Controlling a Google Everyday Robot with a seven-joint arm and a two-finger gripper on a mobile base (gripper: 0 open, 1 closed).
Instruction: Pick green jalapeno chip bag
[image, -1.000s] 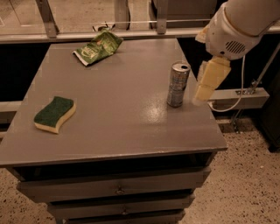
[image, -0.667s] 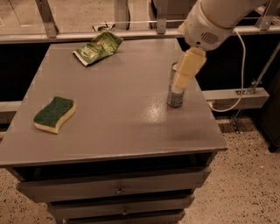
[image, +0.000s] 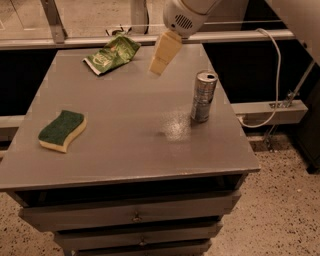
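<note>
The green jalapeno chip bag (image: 111, 54) lies crumpled near the far left corner of the grey table (image: 125, 150). It is shiny green foil with white lettering. My gripper (image: 159, 65) hangs above the far middle of the table, to the right of the bag and apart from it. Its cream-coloured fingers point down and to the left. The white arm comes in from the top of the view.
A silver can (image: 203, 96) stands upright at the right side of the table. A green-topped yellow sponge (image: 62, 130) lies near the left edge. A white cable (image: 277, 80) hangs to the right. Drawers (image: 135, 216) are below the tabletop.
My gripper has moved left and toward the far side, away from the can and closer to the chip bag. The bag, can and sponge have not moved.
</note>
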